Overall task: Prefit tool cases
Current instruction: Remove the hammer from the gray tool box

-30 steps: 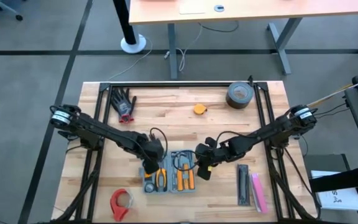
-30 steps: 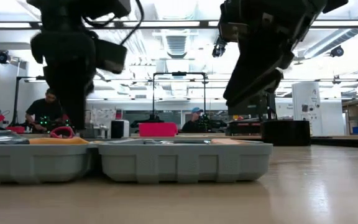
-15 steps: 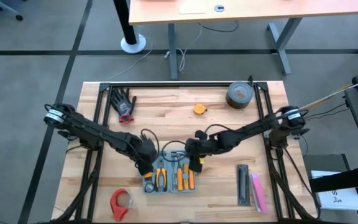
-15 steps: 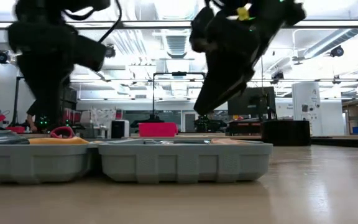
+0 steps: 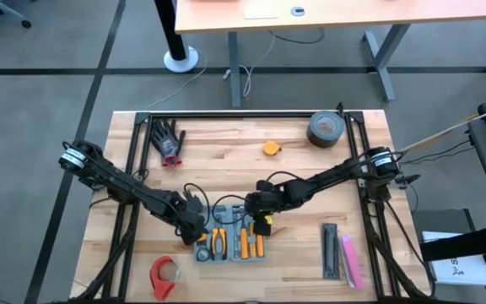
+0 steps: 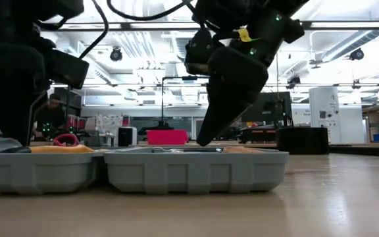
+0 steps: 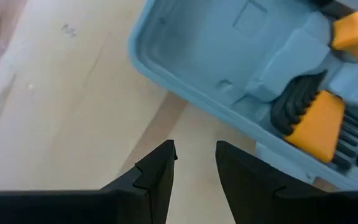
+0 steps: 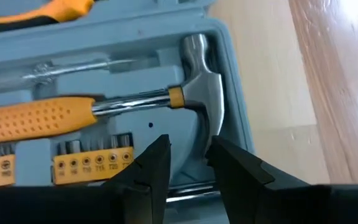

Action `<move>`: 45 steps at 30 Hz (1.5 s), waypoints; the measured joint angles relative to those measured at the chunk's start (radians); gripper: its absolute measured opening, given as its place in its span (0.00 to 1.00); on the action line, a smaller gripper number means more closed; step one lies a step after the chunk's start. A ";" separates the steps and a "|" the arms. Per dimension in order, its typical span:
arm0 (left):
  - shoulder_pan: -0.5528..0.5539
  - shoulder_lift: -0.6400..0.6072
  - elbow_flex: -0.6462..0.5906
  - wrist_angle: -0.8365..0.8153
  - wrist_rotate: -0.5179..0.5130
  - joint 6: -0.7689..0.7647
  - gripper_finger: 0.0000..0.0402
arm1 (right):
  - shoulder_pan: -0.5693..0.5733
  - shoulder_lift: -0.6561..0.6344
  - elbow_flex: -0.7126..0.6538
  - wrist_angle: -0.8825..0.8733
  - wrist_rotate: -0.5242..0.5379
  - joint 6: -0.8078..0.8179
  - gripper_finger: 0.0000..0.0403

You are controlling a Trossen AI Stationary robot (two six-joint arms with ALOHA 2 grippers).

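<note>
Blue-grey tool case [image 5: 230,243] open flat, long axis left-right, both arms' fingers slightly parted, grasping nothing.

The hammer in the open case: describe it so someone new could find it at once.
On the wooden table, find the open blue-grey tool case near the front edge, between the two arms. The hammer lies in the half under the right gripper. Unlike the pliers beside it, it has a shiny steel head on an orange handle.
</note>
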State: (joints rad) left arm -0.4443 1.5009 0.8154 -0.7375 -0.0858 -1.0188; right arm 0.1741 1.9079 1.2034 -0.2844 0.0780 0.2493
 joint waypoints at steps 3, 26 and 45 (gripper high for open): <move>-0.007 0.000 -0.013 0.014 -0.001 -0.012 0.33 | 0.000 0.005 -0.001 -0.001 0.000 -0.003 0.26; -0.011 0.000 -0.106 0.221 -0.010 -0.012 0.33 | -0.019 0.007 0.001 -0.002 0.050 -0.013 0.16; -0.010 0.000 -0.107 0.283 -0.037 0.023 0.33 | -0.049 0.048 -0.036 0.011 0.055 -0.016 0.17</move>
State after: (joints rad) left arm -0.4545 1.5013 0.7082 -0.4544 -0.1224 -0.9955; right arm 0.1249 1.9561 1.1672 -0.2733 0.1329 0.2330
